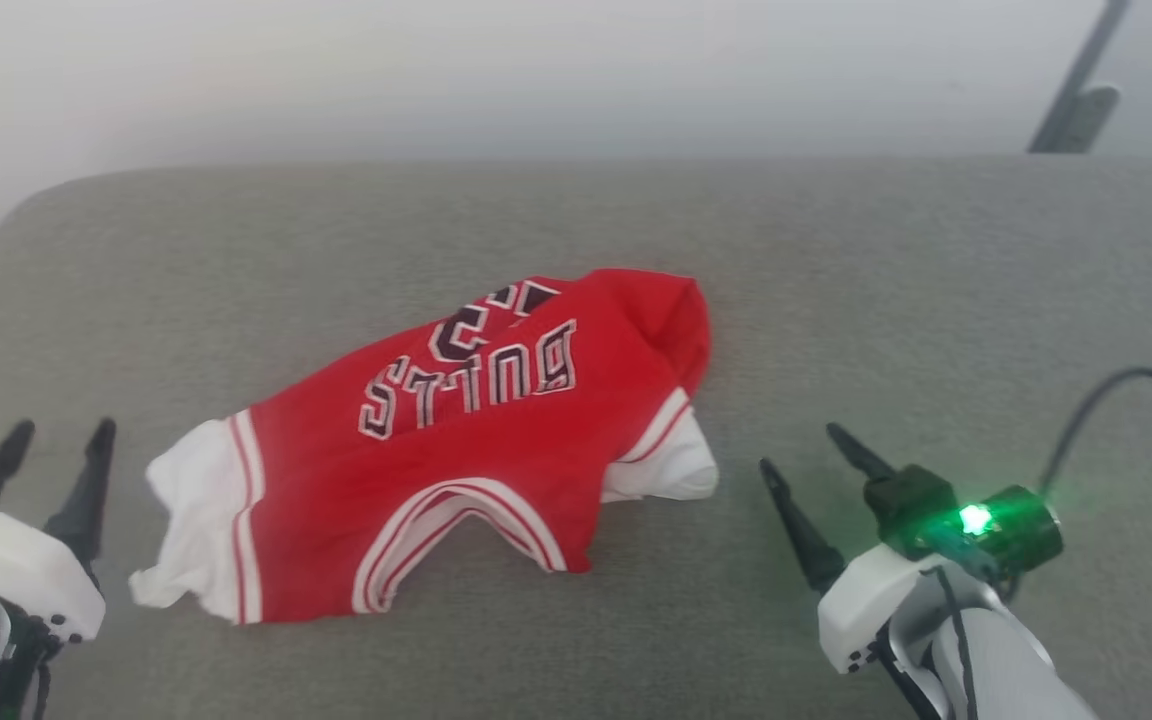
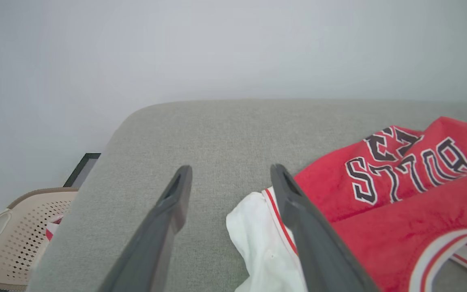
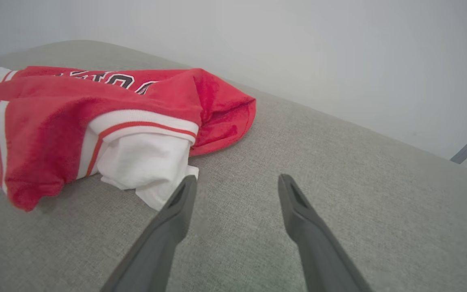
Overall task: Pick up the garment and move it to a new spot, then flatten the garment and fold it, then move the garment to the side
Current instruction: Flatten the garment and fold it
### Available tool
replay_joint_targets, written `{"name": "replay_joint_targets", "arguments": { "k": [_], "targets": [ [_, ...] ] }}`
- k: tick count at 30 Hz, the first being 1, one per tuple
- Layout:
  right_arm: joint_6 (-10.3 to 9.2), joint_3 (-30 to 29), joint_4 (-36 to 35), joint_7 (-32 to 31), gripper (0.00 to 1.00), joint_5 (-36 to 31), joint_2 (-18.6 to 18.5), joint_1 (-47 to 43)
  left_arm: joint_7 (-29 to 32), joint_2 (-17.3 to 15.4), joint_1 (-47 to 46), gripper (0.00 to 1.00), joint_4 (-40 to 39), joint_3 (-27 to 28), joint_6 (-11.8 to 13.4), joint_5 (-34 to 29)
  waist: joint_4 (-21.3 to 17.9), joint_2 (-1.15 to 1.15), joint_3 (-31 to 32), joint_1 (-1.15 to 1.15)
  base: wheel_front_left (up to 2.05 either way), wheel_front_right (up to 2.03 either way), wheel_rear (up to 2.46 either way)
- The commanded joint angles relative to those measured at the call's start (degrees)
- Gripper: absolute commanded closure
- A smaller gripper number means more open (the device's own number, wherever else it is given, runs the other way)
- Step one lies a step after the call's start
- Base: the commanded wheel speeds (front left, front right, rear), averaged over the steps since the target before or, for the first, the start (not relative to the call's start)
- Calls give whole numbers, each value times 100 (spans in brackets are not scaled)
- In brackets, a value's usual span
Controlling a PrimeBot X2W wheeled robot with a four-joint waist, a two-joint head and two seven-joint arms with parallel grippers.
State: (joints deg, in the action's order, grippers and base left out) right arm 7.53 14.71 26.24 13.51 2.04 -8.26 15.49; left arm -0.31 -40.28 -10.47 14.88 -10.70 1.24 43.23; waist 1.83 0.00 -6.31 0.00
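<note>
My left gripper (image 1: 66, 430) and right gripper (image 1: 799, 447) raised, open, empty; garment (image 1: 456, 470) crumpled on grey cushion (image 1: 836, 280) between them.
Left arm at lower left in head view, fingers pointing up, spread wide, nothing held, tips just beside the garment's white sleeve; not touching. Right arm at lower right, fingers angled up-left, spread wide, nothing between them, near the other sleeve. Lettering faces up, upside down to me.

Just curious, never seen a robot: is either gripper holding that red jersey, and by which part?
Nothing is held. The left gripper and right gripper stand open, either side of the red Bulls jersey.
</note>
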Motion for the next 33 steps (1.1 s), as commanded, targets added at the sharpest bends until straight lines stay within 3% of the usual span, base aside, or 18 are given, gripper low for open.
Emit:
{"name": "replay_joint_targets", "arguments": {
  "k": [1,6,11,17,22,28,29,30,33],
  "targets": [
    [-8,142,77,-73,0,150,-75,97,-181,39,97,0,-80,70,64,-31,126,0,48,0,0,0,0],
    [-8,844,292,-507,0,814,-362,370,-1054,263,521,0,-490,276,251,-163,404,0,96,0,0,0,0],
    [-9,1379,422,-1003,0,1262,-633,652,-1442,631,893,0,-835,560,345,-280,685,0,83,0,0,0,0],
    [-8,1824,749,-1621,0,1637,-854,1044,-1489,1408,1153,0,-1203,1194,147,-740,1082,0,-2,0,0,0,0],
    [-8,2170,1088,-2079,0,1824,-931,1354,-1491,1982,1217,0,-1223,1583,-177,-1082,1301,0,-79,0,0,0,0],
    [-8,2601,1680,-2752,0,2106,-907,1628,-1492,2441,1106,0,-1066,1929,-537,-1411,1483,0,-132,0,0,0,0],
    [-4,2657,1780,-2859,20,2171,-899,1664,-1492,2505,1093,0,-1043,1975,-586,-1439,1500,0,-137,0,0,0,0],
    [-5,2764,1864,-2953,100,2202,-905,1698,-1492,2571,1071,0,-1022,2010,-626,-1463,1519,0,-138,0,0,0,0],
    [-6,2837,2072,-3111,100,2425,-928,1803,-1493,2712,1034,0,-985,2133,-733,-1567,1553,0,-129,0,0,0,0]
  ]
}}
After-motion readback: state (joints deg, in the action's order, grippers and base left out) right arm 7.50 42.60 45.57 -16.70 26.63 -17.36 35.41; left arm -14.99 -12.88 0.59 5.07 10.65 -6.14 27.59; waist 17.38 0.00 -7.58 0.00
